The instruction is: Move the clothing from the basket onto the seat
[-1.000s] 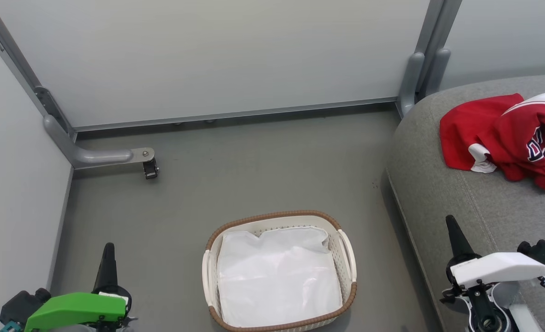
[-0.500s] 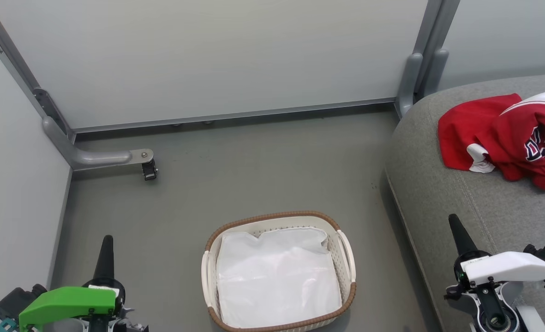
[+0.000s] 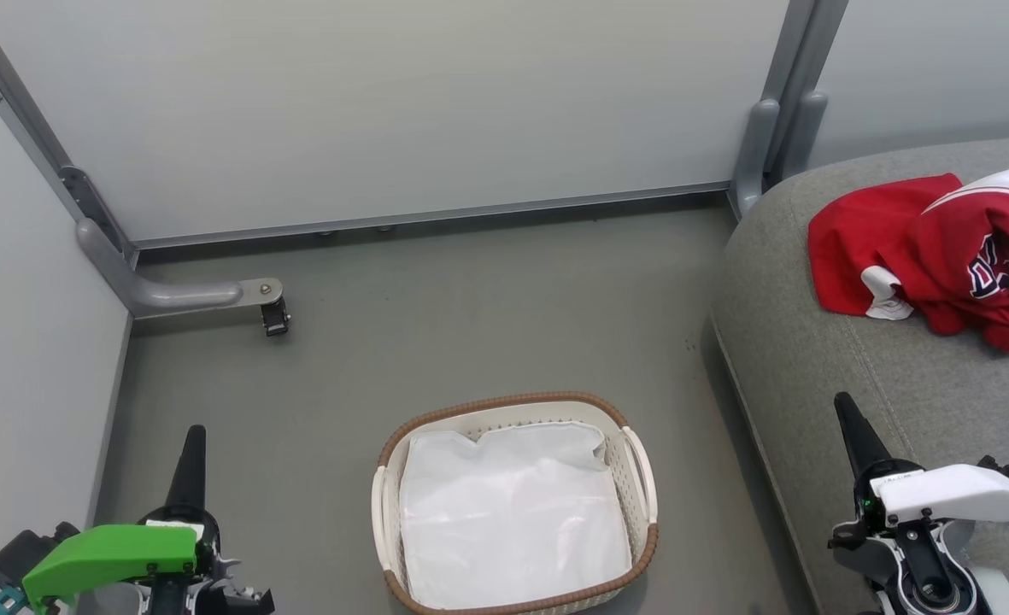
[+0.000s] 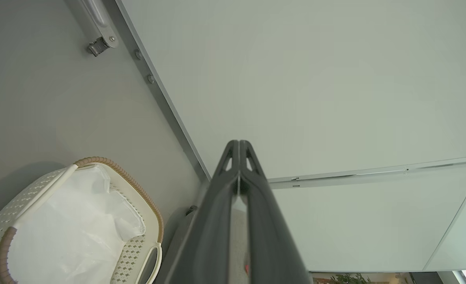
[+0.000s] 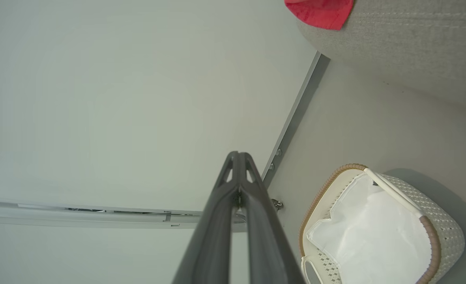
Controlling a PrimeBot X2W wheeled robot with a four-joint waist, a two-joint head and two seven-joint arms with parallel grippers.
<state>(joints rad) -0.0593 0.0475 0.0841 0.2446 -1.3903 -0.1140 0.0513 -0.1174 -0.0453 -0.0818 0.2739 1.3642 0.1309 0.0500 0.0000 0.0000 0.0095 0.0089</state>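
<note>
The clothing (image 3: 940,256), two bright red garments in a loose heap, lay on the grey seat (image 3: 812,401), ahead and to the right of the right tool (image 3: 842,403) and well apart from it. The basket (image 3: 504,401) sat on the floor (image 3: 470,325) between the two tools, with nothing in it but a white liner sheet (image 3: 513,512). Both the right tool and the left tool (image 3: 194,433) had their fingers pressed together and held nothing, so the job looked finished. What risk remained seemed to lie with the heap itself. Its near corner lay close to the seat's rounded edge, on the side facing the right tool, and a careless sweep of that arm could have caught the soft cloth and dragged it to the floor. A reach into the basket could also have gone wrong: the pale liner might have been taken for a garment and pulled out, tipping the light basket as it came. The right tool hung above the seat's front edge, where a low pass might have snagged the upholstery.
</note>
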